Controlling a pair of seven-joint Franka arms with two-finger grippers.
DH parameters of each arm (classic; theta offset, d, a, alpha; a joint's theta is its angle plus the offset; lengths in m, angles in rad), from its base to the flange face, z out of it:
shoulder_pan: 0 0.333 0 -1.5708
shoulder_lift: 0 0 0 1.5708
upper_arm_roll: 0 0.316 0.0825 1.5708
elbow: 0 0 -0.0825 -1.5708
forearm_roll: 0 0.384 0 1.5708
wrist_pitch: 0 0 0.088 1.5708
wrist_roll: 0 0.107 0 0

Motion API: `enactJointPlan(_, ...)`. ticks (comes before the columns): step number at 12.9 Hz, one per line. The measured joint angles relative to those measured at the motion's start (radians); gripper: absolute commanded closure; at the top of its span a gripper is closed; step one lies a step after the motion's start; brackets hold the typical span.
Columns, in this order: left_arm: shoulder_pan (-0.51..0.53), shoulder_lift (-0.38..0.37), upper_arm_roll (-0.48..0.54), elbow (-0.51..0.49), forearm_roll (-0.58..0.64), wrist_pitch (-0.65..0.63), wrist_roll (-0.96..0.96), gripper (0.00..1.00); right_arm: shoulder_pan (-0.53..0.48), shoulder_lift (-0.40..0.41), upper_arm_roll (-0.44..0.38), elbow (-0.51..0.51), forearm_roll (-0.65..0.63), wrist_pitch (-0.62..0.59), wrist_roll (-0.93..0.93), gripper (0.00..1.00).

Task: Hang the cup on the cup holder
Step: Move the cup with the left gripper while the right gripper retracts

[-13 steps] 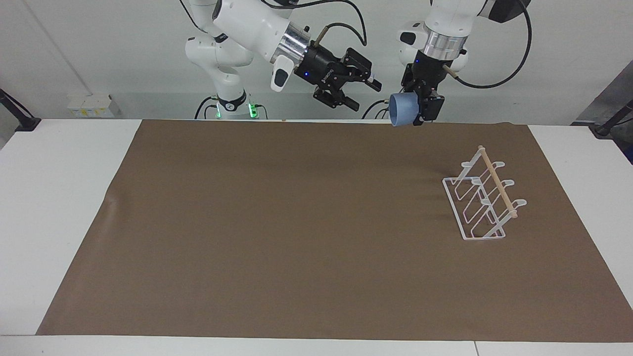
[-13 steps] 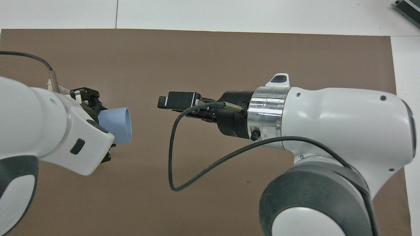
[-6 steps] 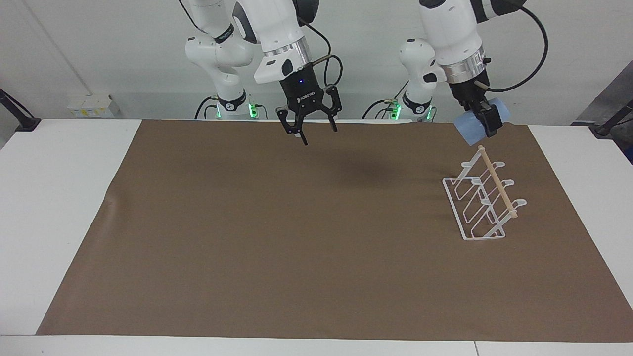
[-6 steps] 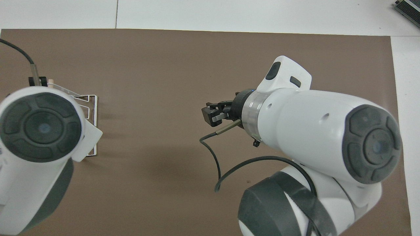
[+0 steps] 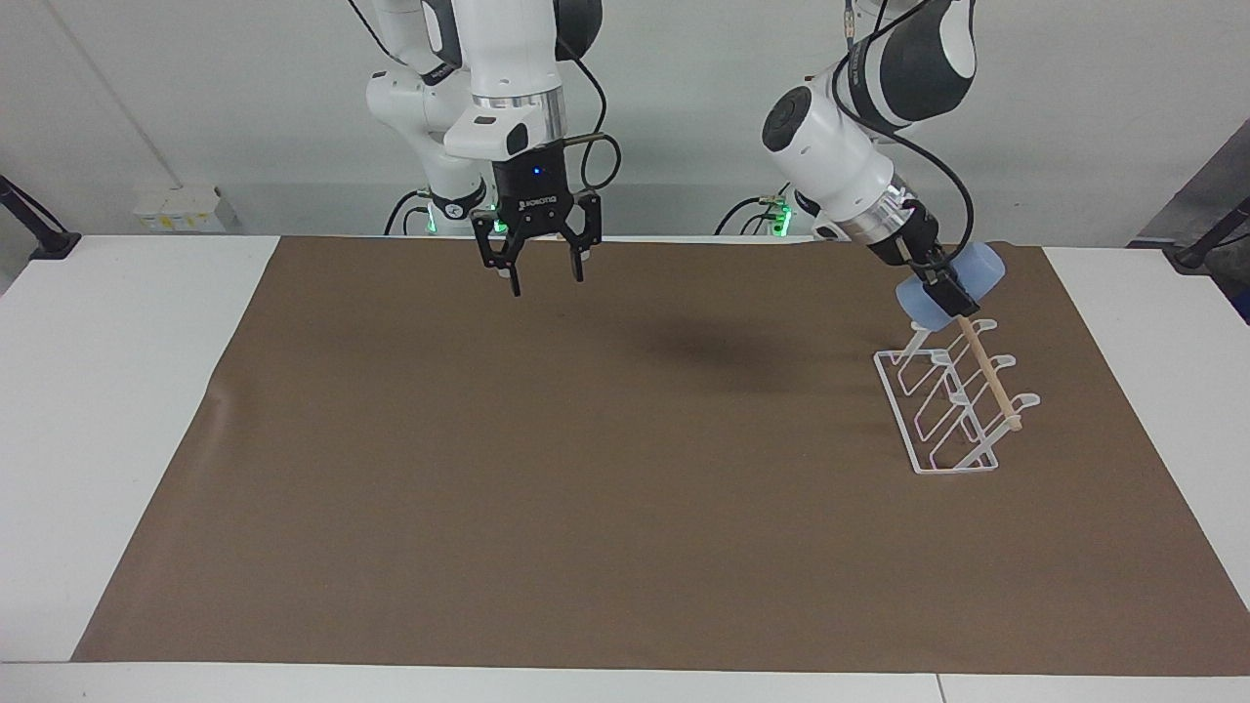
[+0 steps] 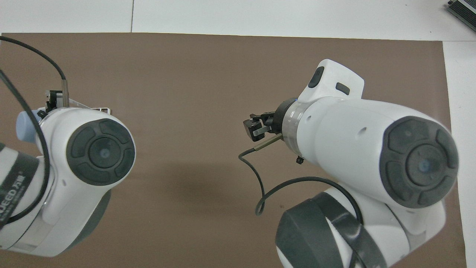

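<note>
My left gripper (image 5: 943, 289) is shut on the light-blue cup (image 5: 984, 266) and holds it tilted over the end of the cup holder nearest the robots. I cannot tell whether the cup's lower end touches the wooden dowel (image 5: 988, 375) or how far above it the cup is. The cup holder (image 5: 955, 471), a white wire rack, stands on the brown mat toward the left arm's end of the table. In the overhead view the left arm covers most of the rack (image 6: 102, 109), and one end of the cup (image 6: 24, 126) shows beside it. My right gripper (image 5: 542, 283) is open and empty, pointing down over the mat's edge near the robots.
A brown mat (image 5: 586, 469) covers most of the white table (image 5: 117, 391). In the overhead view the right gripper (image 6: 255, 130) hangs over the mat's middle, with its cable looping below it.
The left arm has lowered and tilted the cup over the rack's near end. The right gripper has shifted a little toward the right arm's end of the table.
</note>
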Motion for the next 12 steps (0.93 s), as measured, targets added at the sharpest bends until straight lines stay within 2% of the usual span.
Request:
enactJointPlan(6, 0.095, 0.037, 0.013, -0.034, 0.026, 0.185, 0.002, 1.00, -0.097, 0.000, -0.003, 0.002, -0.018, -0.082, -0.001, 0.22)
enactJointPlan(12, 0.171, 0.072, 0.017, -0.078, 0.041, 0.324, 0.001, 1.00, -0.120, 0.000, -0.002, -0.002, 0.004, -0.105, -0.001, 0.22)
